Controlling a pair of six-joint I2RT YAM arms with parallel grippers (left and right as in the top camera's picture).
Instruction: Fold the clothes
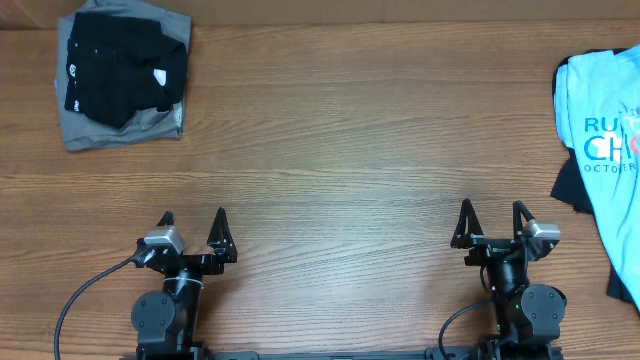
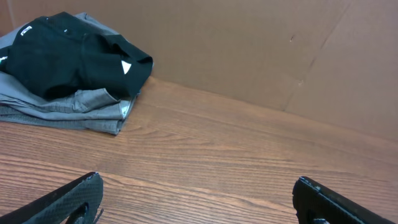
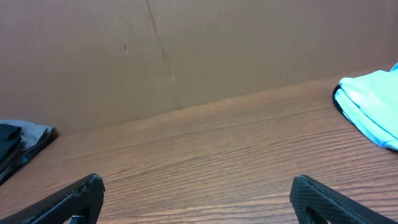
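Observation:
A light-blue T-shirt (image 1: 604,120) with blue and pink-red lettering lies loose at the table's right edge, over a black garment (image 1: 572,185); its near corner shows in the right wrist view as the T-shirt (image 3: 373,106). At the far left a folded black garment (image 1: 120,65) rests on a folded grey garment (image 1: 100,125); the left wrist view shows the same black garment (image 2: 68,56) on the grey one (image 2: 81,109). My left gripper (image 1: 193,220) and right gripper (image 1: 492,211) stand open near the front edge, nothing between their fingers.
A brown cardboard wall (image 2: 261,43) stands along the table's far side. The wooden table (image 1: 330,140) stretches between the two clothes piles. A black cable (image 1: 85,290) runs from the left arm's base.

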